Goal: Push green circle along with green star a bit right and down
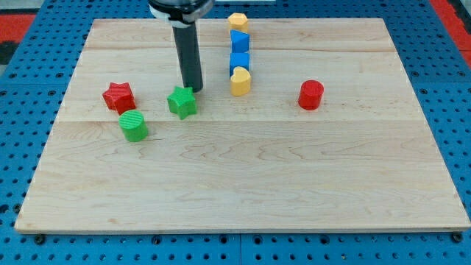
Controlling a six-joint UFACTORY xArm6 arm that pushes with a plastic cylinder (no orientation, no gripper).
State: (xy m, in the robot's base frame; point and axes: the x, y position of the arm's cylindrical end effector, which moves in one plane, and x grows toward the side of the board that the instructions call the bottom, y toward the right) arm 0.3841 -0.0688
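Camera view: my tip (197,90), holding nothing, stood just above green star (182,102); green circle (134,126) apart, push seemingly unstarted.

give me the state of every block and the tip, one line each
my tip: down at the green star's upper right edge, about touching
green star: flat on the board, right of the red star
green circle: upright, apart from the tip
red star: flat, untouched
red cylinder: upright, alone at the view's right
yellow and blue blocks: column of four, right of the rod
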